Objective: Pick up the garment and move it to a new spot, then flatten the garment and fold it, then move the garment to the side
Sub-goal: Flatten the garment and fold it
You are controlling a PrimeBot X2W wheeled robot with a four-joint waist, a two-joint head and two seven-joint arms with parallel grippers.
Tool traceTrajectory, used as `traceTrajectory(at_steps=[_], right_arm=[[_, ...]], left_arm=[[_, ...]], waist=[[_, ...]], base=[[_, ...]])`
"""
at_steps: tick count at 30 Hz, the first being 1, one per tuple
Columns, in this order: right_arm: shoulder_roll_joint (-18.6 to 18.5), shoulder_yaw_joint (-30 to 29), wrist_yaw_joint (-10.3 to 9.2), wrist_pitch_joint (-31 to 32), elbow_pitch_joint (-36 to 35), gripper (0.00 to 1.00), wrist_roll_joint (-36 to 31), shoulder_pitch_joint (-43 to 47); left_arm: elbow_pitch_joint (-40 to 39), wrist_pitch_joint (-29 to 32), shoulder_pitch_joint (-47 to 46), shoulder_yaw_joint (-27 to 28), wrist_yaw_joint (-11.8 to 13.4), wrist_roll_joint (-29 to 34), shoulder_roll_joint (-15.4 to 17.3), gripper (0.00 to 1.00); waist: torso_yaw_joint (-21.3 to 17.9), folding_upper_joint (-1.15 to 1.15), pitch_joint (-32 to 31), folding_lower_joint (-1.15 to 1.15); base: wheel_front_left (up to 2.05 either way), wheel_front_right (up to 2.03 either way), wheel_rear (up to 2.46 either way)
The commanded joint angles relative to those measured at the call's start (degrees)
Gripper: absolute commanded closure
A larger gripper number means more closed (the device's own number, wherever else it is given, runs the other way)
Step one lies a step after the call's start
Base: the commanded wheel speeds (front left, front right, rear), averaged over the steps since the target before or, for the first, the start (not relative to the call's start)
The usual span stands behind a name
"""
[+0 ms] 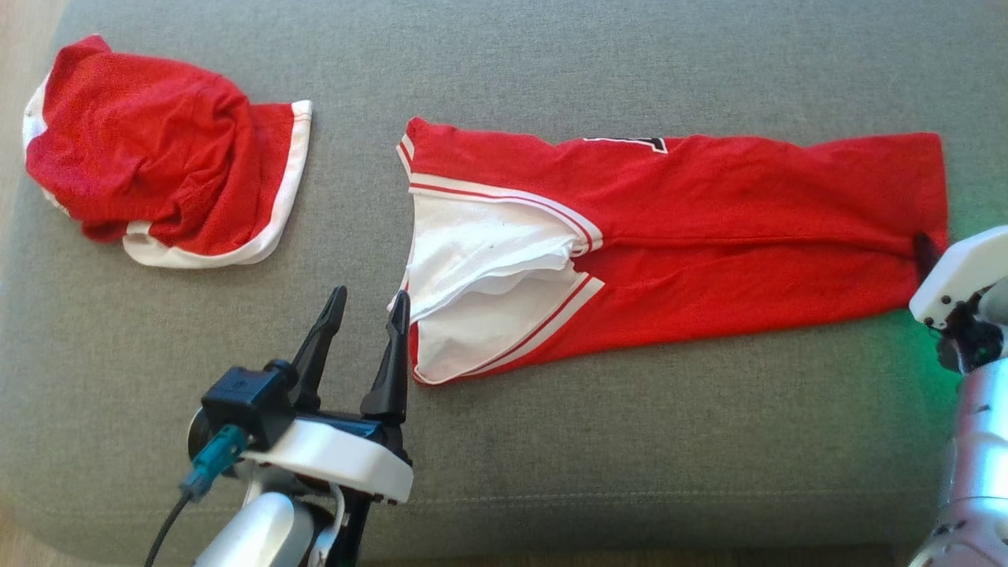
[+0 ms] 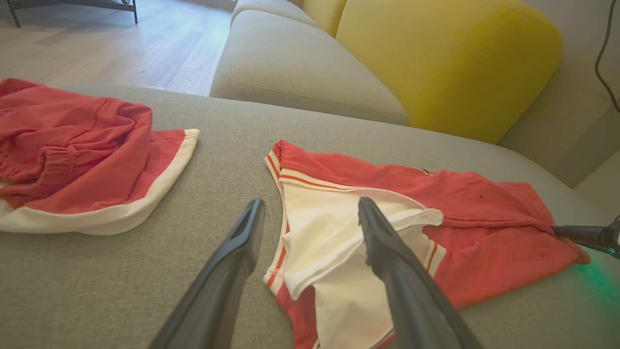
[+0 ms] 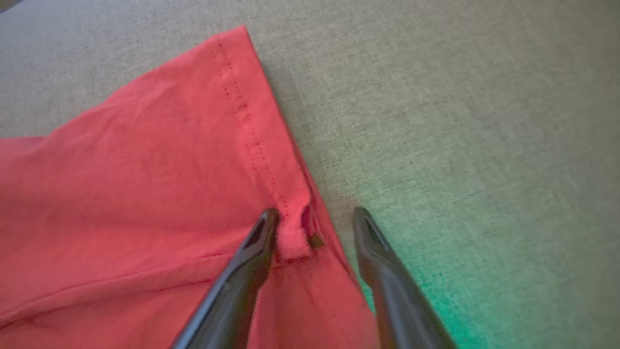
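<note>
The garment (image 1: 709,236) is lying stretched lengthwise on the grey cushion (image 1: 630,441), and the grippers are standing at opposite ends, likely so that it lifts evenly. The left gripper (image 1: 370,295) is hovering released at the white-lined armhole, while the right gripper (image 3: 316,213) is straddling the hem, fingers apart, nothing clamped. The right wrist view is showing a small hem fold between those fingers, detail the head view is losing at its edge.
</note>
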Motion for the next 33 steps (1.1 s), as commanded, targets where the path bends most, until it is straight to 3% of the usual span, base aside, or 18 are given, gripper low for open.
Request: traceTrajectory(at_steps=[1,2,10,15,21,27,33], right_arm=[[0.48,1.48,-0.02,1.27,0.95,0.83,-0.49,-0.12],[0.48,1.54,-0.02,1.23,1.01,1.0,-0.67,-0.1],[0.48,1.78,-0.02,0.66,-2.21,1.0,-1.54,0.45],[0.21,2.91,-0.02,1.01,-13.0,1.0,-2.36,3.29],[-3.22,6.77,-0.02,4.96,-28.65,1.0,-1.3,7.48],[-6.68,8.37,-0.02,10.12,-38.66,1.0,0.09,9.44],[-4.04,13.17,-0.02,12.04,-44.59,1.0,3.12,11.22]], left_arm=[[-2.04,-0.7,-1.72,2.44,-0.18,0.45,0.14,0.0],[-2.05,-0.7,-1.75,2.54,-0.27,0.44,0.08,0.0],[-2.08,-0.7,-1.39,4.09,-0.47,0.42,-0.13,0.0],[-2.52,-0.7,-0.62,5.64,-0.41,0.75,0.11,0.0],[-3.15,-0.7,-0.81,5.75,-1.55,1.21,0.15,0.0],[-3.78,-0.39,-1.53,5.44,-1.51,1.79,0.64,0.0],[-3.64,-0.07,-2.03,5.06,-1.51,1.9,0.7,0.0]], waist=[[0.12,0.0,0.14,0.0],[0.19,0.0,0.18,0.0],[0.15,0.0,-0.02,0.0],[-1.36,0.0,-0.21,0.0],[-3.87,0.0,0.67,0.0],[-5.17,0.0,1.3,0.0],[-5.16,0.0,0.9,0.0]], base=[[0.0,0.0,0.0],[0.0,0.0,0.0],[0.0,0.0,0.0],[0.0,0.0,0.0],[0.0,0.0,0.0],[0.0,0.0,0.0],[0.0,0.0,0.0]])
